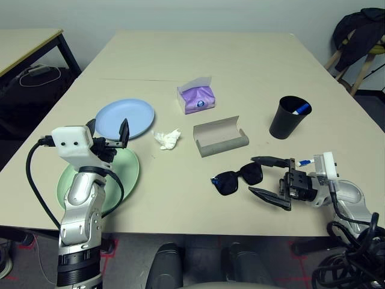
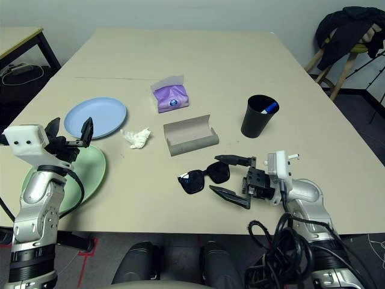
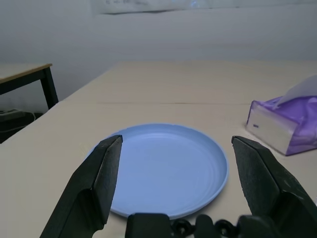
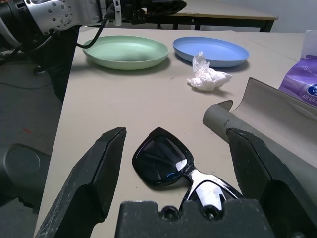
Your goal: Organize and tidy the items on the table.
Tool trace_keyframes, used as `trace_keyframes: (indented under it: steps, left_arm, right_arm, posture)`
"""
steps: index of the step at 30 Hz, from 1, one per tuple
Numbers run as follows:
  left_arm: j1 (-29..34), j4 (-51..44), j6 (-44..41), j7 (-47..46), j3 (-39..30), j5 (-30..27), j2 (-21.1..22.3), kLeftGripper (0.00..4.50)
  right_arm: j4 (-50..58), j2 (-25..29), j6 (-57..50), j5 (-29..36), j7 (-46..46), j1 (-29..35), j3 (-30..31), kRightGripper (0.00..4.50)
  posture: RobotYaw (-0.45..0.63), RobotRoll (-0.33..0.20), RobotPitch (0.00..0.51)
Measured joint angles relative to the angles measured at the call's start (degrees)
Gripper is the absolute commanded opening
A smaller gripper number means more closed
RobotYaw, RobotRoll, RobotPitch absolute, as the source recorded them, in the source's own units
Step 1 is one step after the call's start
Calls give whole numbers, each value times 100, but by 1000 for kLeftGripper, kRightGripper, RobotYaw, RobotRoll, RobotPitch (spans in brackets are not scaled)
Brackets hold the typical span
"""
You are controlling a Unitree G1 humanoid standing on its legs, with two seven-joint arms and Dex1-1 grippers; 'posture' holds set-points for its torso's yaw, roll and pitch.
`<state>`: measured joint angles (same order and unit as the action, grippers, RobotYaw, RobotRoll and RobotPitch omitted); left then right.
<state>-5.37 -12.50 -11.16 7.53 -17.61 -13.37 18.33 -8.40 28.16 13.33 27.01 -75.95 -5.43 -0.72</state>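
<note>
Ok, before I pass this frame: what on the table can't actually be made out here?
- Black cup: its wall hides all but one blue-tipped pen end, head views, so the pen count is unknown.
- Mint-green plate: partly covered by the left arm, head views.
- Grey glasses case: cut off by the right gripper's finger, right wrist view.
- Purple tissue pack: cut by the picture edge, left wrist view.

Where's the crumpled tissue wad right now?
In the head views, the tissue wad lies on the table left of centre, between the blue plate and the open grey glasses case, in front of the purple tissue pack.
</note>
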Motion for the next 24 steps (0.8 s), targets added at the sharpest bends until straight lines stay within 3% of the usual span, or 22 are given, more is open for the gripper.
trace_keyframes:
  steps: [12, 24]
  left_arm:
    - [-329, -95, -580, 43, -246, -337, 135, 4500]
    - [-212, -95, -677, 184, -266, -255, 339, 4500]
  right_arm:
    - [172, 2, -22, 150, -61, 15, 0, 4490]
    - [371, 55, -140, 218, -59, -30, 0, 4490]
  posture:
    - [107, 0, 49]
    - [107, 0, 58]
